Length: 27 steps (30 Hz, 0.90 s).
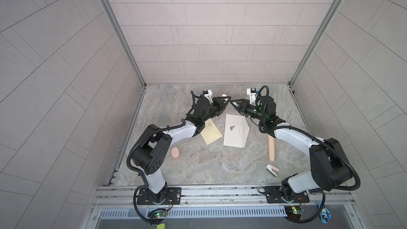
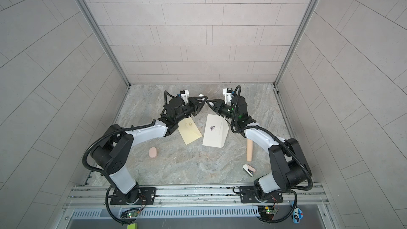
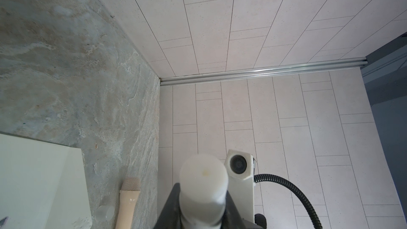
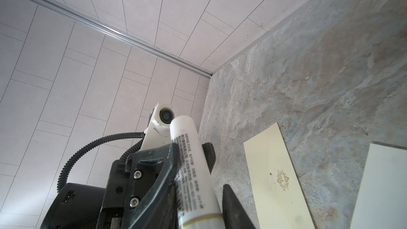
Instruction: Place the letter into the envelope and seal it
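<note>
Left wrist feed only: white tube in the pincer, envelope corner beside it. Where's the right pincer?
Observer: In both top views the right pincer points tip to tip at the left pincer, beyond the envelope's far end.
Operator: Anything left of the envelope?
Observer: A pale yellow card lies flat there, one corner hidden by the left arm.
Operator: Tube markings?
Observer: Right wrist view shows black print along the white tube and a gold band.
</note>
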Tool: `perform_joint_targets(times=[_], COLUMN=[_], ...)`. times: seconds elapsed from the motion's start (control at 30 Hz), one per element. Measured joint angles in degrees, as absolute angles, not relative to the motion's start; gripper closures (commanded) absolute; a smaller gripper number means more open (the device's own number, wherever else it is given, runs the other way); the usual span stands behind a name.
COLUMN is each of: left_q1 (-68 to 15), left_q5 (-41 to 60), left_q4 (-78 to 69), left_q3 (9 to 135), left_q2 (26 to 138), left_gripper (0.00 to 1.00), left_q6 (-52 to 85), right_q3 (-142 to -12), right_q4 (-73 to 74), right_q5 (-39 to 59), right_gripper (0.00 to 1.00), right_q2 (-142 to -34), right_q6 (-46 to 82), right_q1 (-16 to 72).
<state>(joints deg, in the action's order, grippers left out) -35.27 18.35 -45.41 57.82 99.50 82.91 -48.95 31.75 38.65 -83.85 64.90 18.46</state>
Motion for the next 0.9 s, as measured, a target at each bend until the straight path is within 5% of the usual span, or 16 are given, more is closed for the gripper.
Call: perform_joint_targets(times=[0.17,0.27,0.37,0.67,0.9], left_q1=[-35.42,-35.55,-35.2,-29.98,-32.47], left_q5=[17.85,17.72,17.89,14.96,14.57], left_q4=[-46.11,-45.8,-43.42,-10.13,4.78], left_q3=[57.82,57.45,56.05,60.12,65.76], left_q2=[99.66,99.66,98.59,93.17,96.09], left_gripper=[0.97,0.64,0.47,0.44,0.45], left_q6=[85.06,85.32,81.76,61.41,49.54], right_q3=[-48.95,-49.89,-54.13,-83.26,-86.67], right_q4=[31.42,25.56,13.69,-36.01,-55.77], right_q5=[37.17,35.51,31.62,20.56,15.25], right_gripper=[0.93,0.99,1.0,1.0,1.0], right_q2=[-83.44,-81.69,-80.05,-88.44,-99.37], right_q6=[63.59,60.49,55.55,34.13,25.54], right_q1=[18.9,19.27,19.49,18.72,21.71])
